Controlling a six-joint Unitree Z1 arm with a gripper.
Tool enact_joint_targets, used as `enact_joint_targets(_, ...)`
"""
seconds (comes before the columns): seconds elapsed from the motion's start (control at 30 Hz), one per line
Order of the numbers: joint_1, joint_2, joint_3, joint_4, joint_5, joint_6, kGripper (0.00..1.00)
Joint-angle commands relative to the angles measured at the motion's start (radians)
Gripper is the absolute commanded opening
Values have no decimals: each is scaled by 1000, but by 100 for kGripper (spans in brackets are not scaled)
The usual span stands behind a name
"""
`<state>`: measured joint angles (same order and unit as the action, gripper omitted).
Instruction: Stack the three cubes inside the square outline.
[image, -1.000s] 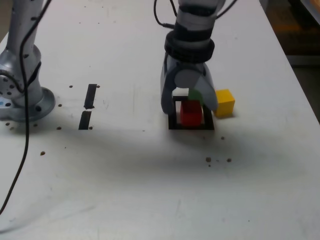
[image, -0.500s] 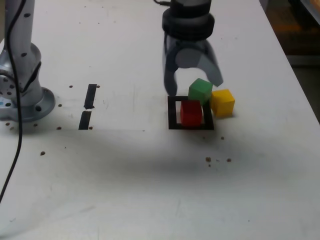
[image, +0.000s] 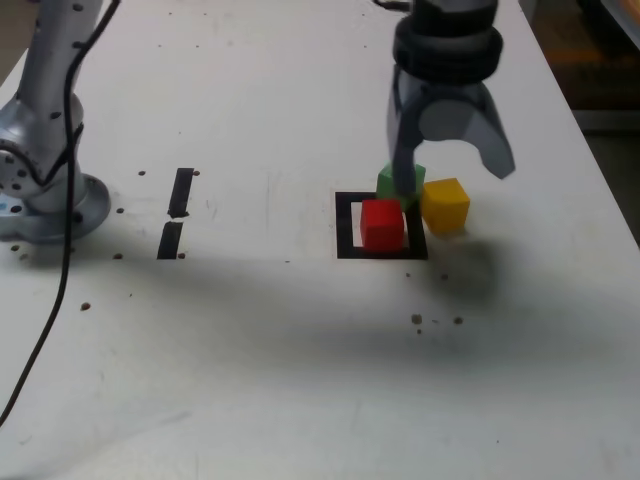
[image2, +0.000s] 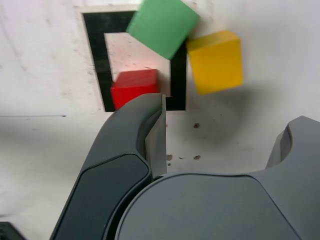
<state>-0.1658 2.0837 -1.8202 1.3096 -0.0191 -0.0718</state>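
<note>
arm base (image: 45, 190): stood at the exterior view's far left edge, with a cable hanging down beside it.
two short black strips (image: 176, 213): lay on the table just right of the base, one behind the other, with bare white surface around them.
table (image: 250, 350): the near half was open apart from a few dark specks.
square outline (image: 345, 225): sat mid-table in the exterior view, its left tape edge uncovered.
red cube (image: 382, 223): rested inside the outline, toward its near side.
green cube (image: 397, 181): sat at the outline's far right corner, overlapping the tape, turned askew, partly hidden by a finger.
yellow cube (image: 445, 204): sat just outside the outline's right edge, close beside the green cube.
gripper (image: 450, 160): hung above the green and yellow cubes, fingers spread wide, gripping nothing.
right table edge (image: 600, 170): well clear of the cubes.
</note>
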Motion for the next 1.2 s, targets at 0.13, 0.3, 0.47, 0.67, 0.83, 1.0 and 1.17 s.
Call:
enact_joint_targets(0.13, -15, 55, -41, -4, -12, -12, 85)
enact_joint_targets(0.3, -16, 74, -40, -10, -18, -26, 86)
enact_joint_targets(0.47, -16, 89, -37, -18, -25, -40, 87)
enact_joint_targets(0.67, -3, 108, -29, -38, -48, -46, 87)
enact_joint_targets(0.83, 21, 115, -26, -45, -56, -46, 87)
enact_joint_targets(1.0, 48, 124, -22, -45, -59, -43, 87)
enact_joint_targets(1.17, 69, 133, -21, -44, -67, -34, 87)
